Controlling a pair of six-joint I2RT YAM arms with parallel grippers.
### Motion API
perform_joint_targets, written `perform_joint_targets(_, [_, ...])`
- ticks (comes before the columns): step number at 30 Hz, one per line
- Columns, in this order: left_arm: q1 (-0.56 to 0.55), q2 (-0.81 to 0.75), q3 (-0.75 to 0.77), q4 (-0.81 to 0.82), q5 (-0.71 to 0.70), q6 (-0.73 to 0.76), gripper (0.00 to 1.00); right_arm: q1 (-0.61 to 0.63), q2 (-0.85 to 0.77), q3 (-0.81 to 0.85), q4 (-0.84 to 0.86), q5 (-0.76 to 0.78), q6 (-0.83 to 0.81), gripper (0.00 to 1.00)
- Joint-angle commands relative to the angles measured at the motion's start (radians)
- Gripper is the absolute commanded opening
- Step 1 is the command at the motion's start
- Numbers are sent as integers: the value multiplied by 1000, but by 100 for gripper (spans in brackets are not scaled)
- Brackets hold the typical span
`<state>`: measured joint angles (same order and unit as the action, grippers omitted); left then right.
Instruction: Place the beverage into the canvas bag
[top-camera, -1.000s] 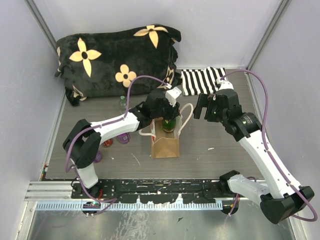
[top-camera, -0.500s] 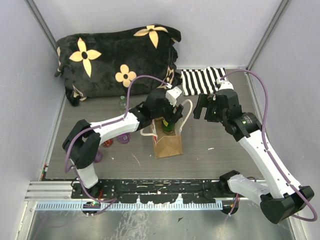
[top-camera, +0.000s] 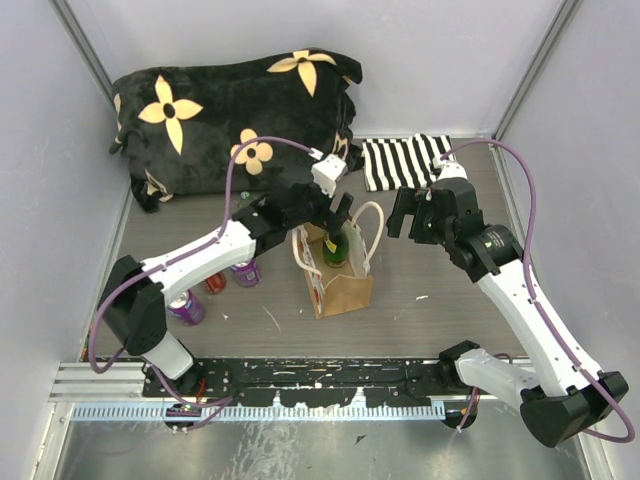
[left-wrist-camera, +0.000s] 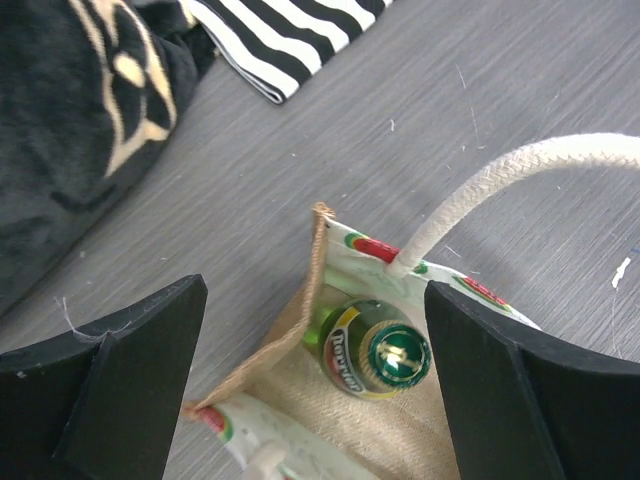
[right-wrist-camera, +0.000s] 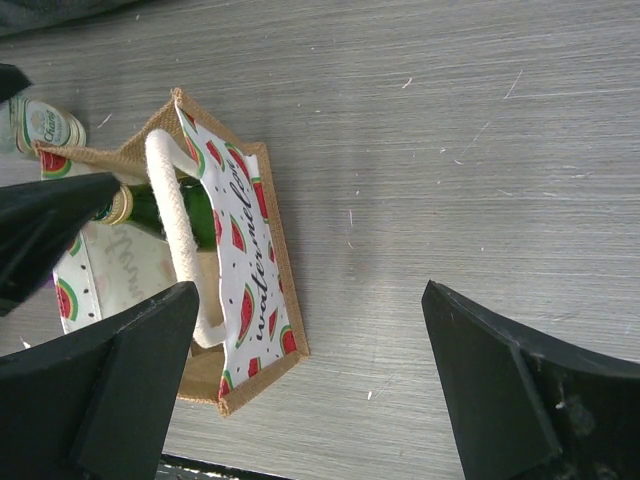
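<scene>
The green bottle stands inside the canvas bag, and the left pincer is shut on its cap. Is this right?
Not quite. The green bottle does stand inside the canvas bag, but the left pincer is open, its fingers wide apart and clear of the cap. The left wrist view shows this.

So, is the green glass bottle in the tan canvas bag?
In: the green glass bottle stands upright inside the tan canvas bag; left gripper open, clear of it.
</scene>
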<state>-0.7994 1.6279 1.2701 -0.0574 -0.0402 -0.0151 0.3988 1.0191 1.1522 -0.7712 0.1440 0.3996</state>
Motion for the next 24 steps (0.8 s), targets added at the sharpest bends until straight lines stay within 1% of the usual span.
perform_joint_targets(1, [16,-77,26,-58,-32,7,98,-1,2,22,62,-11,13,100])
perform_joint_targets(4, [56,-111,21,-98,-24,-29,97,-2,-1,40,84,-12,2,100])
perform_joint_targets(7, [153,-145,25,-150,30,-88,95,-2,0,93,116,30,-67,96])
perform_joint_targets(9, [207,-169,30,-188,55,-90,94,-3,31,178,125,38,-114,94])
perform_joint_targets(12, [250,-213,23,-246,81,-76,94,1,125,308,122,-20,-150,87])
perform_joint_targets(14, [261,-243,2,-272,72,-62,94,17,195,365,123,-49,-161,85])
perform_joint_targets(17, [304,-260,-33,-273,26,-64,94,45,252,398,154,-53,-174,86])
perform_joint_targets(21, [381,-225,-27,-292,-10,-81,96,72,307,408,179,-85,-151,86])
perform_joint_targets(24, [428,-199,-12,-302,-19,-83,96,148,357,445,160,-40,-165,85])
